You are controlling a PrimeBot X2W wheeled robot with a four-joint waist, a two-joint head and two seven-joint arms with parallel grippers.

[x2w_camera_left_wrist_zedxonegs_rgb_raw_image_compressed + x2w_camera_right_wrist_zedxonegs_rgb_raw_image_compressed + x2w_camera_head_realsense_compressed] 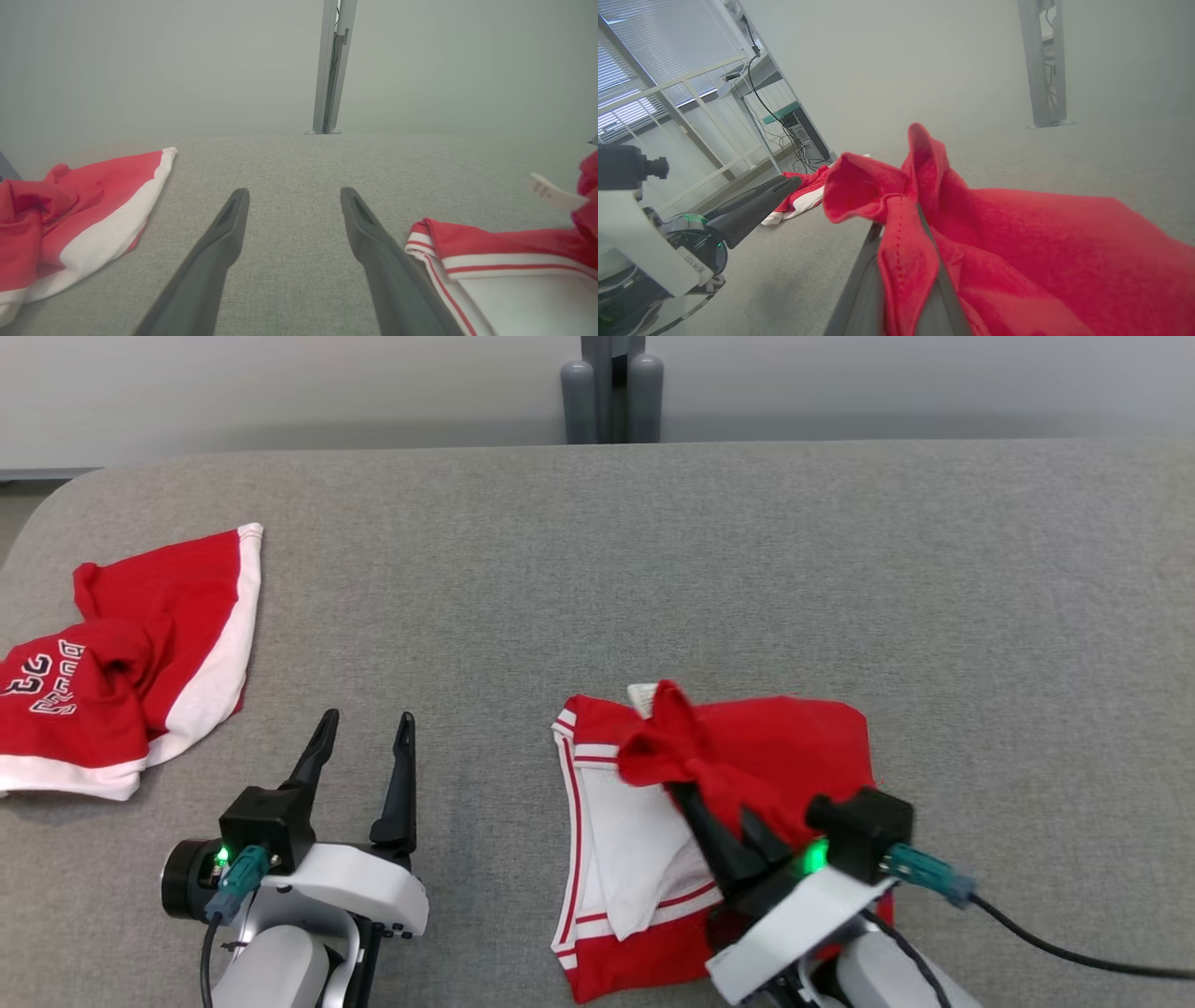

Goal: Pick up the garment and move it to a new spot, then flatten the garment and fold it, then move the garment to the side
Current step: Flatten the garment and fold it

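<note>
Here a grey cloth table [747,569] meets a pale wall [280,392], a post [611,387] behind the garment [803,747]. The red, white-trimmed garment lies partly folded, a red jersey [131,653] well left of it. The right gripper [714,807], slanting over the garment, pinches a raised fold; the left gripper [364,737], near its left edge, points forward, fingers spread.

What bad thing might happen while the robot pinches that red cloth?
1. The right jaws are shut on just a small bunch of the garment, so it might slip free when lifted.
2. The left jaws stand open and empty, so a one-sided pull may crumple it.
3. A second garment lies at the left; sliding there might tangle them.
</note>
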